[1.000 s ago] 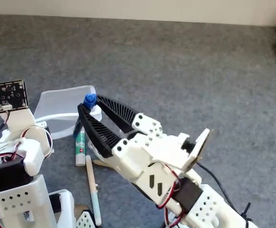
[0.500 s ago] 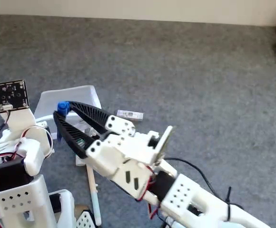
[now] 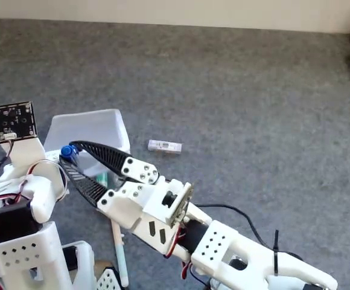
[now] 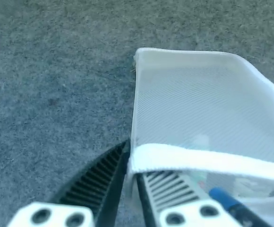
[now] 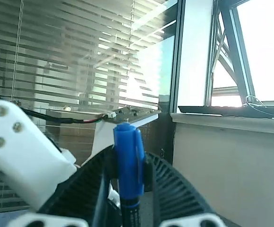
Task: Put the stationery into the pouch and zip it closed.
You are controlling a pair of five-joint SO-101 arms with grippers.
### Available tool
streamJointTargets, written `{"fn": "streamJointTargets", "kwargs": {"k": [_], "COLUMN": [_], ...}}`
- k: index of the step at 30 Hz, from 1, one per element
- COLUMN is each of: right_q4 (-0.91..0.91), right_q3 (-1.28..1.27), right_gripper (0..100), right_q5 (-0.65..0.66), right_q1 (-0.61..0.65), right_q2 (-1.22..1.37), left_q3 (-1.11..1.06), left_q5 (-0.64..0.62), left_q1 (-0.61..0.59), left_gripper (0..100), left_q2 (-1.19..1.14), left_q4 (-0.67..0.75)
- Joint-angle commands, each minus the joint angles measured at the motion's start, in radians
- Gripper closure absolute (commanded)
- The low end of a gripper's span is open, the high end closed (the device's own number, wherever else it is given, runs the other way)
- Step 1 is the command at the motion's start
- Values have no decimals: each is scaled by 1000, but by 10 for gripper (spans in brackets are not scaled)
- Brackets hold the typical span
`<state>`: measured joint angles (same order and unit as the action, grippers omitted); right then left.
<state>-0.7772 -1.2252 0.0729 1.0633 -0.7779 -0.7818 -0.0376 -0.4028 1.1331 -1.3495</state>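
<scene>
Clamping a blue marker tight between its black fingers, the right gripper sat right at the open edge of the pouch, with the marker's cap up in the air! The left gripper had its fingers pinched together on the pouch's white zip band, at one corner of the mouth. Out on the grey carpet, a small white stick lay well apart from the pouch. A pale pen lay near the arm bases, and a green-labelled tube peeked out beneath the right gripper.
</scene>
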Motion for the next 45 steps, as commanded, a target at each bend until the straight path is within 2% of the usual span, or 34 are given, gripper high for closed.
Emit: {"fn": "streamJointTargets", "kwargs": {"k": [1,9,14,26,32,45], "right_q4": [-18,-16,-19,-19,-2,265], "right_q3": [-25,-94,-91,10,-70,-85], "right_gripper": [993,993,993,993,993,965], "right_q5": [18,20,20,18,20,20], "right_q1": [5,2,-50,-65,-64,-56], "right_q2": [4,4,5,7,4,-1], "left_q3": [4,4,4,4,4,4], "left_q5": [2,2,2,2,2,2], "left_q1": [18,18,18,18,18,18], "left_gripper": [993,993,993,993,993,993], "left_q2": [-10,-10,-10,-10,-10,-10], "left_q4": [23,23,21,21,21,21]}}
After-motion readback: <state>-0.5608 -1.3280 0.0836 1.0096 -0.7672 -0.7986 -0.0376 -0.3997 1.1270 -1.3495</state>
